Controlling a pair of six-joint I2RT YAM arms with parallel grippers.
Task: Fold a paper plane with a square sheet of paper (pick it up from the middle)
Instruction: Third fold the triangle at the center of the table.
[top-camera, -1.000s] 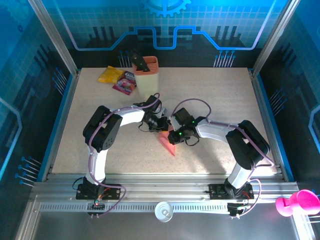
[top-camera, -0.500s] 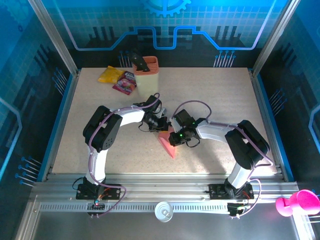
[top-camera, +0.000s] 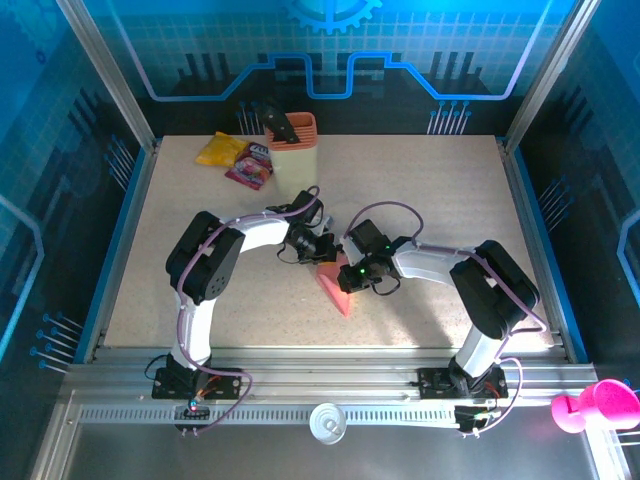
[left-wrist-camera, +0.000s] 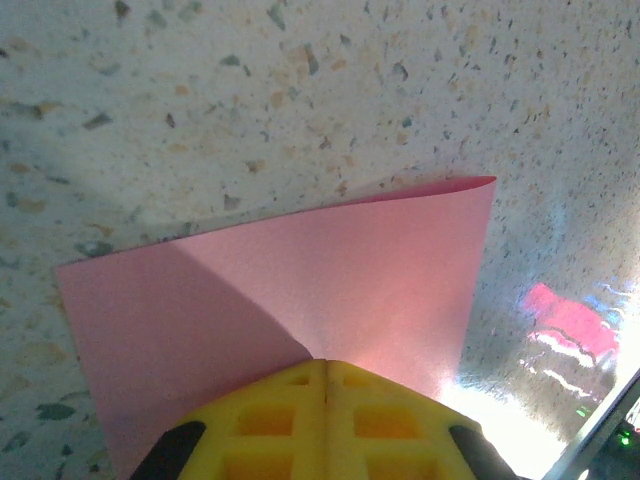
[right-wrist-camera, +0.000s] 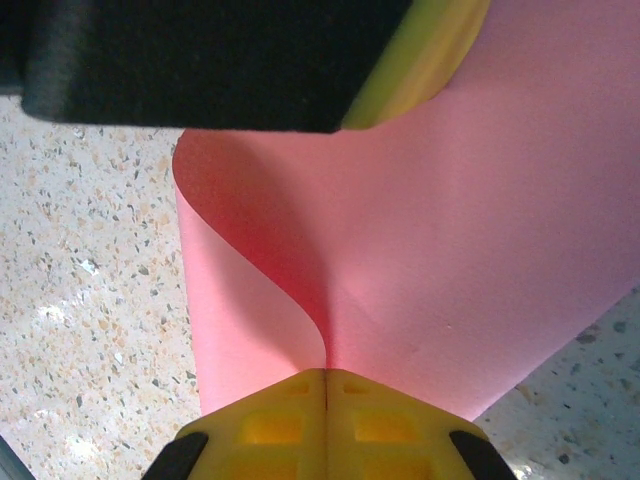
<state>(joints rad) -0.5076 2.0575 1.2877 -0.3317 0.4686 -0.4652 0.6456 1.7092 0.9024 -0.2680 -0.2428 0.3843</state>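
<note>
Together, left hand (left-wrist-camera: 325, 364) and right hand (right-wrist-camera: 326, 374) pinch the pink sheet (left-wrist-camera: 340, 265).

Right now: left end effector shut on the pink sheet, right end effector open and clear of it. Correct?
Not quite. The right end effector is shut on the pink sheet too, as the right wrist view shows. The left end effector is shut on it, as you said.

sheet of paper (right-wrist-camera: 480, 200): matte, smooth | table (left-wrist-camera: 300, 80): speckled, perhaps stone-like
</note>
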